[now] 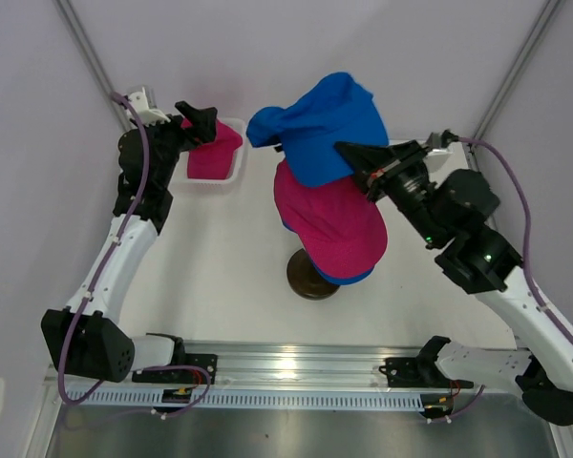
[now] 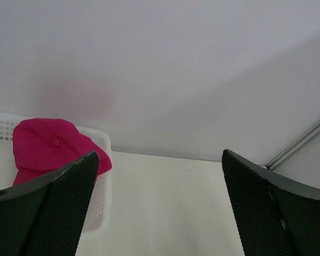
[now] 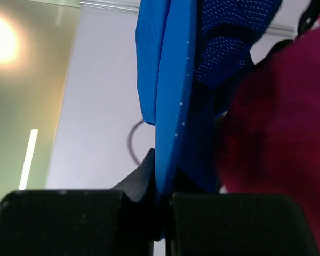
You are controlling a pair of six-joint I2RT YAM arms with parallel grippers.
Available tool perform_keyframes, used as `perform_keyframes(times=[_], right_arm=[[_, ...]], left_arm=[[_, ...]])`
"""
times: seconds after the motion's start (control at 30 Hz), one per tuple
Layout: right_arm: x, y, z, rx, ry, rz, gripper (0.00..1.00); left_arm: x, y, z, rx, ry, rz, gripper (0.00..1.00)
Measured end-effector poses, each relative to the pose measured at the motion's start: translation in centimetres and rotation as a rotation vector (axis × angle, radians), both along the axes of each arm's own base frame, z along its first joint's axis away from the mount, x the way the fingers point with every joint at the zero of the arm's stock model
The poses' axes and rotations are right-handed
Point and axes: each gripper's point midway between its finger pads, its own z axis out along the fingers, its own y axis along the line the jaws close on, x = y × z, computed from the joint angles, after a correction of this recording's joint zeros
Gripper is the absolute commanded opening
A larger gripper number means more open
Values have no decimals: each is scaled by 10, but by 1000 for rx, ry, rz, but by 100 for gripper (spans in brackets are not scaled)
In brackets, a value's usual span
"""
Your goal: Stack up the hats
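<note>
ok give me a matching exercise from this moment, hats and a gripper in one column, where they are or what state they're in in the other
Column one:
1. blue hat
2. middle pink hat
3. far-left pink hat
4. left gripper

Column two:
a. lies in the white basket
b. open, holding nothing
c. pinched in the shut right gripper
d. sits on top, over the dark round base

Pairs: 1-c, 2-d, 3-a, 4-b
</note>
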Motion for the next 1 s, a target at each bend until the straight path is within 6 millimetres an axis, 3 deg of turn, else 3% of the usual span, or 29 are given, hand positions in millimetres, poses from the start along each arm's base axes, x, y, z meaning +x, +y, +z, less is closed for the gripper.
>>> perform_keyframes(times=[0.1, 0.17, 0.27, 0.47, 0.53, 0.7, 1.0], right_arm=[[15, 21, -36, -73, 65, 4, 0], [22, 29, -49, -116, 77, 0, 0], [25, 31, -47, -148, 49, -12, 0], [20, 24, -19, -117, -13, -18, 0], [14, 18, -24, -100, 0, -14, 0], [-5, 2, -59, -63, 93, 11, 0], [-31, -10, -65, -66, 115, 63, 0]], left_arm=[[-1, 0, -9, 2, 17, 0, 100], [-2, 0, -12, 3, 21, 0, 100], [-4, 0, -12, 3, 20, 0, 99], [-8, 1, -6, 1, 5, 0, 100], [-8, 1, -6, 1, 5, 0, 99], [-8, 1, -6, 0, 5, 0, 99], [-8, -3, -3, -20, -7, -19, 99]])
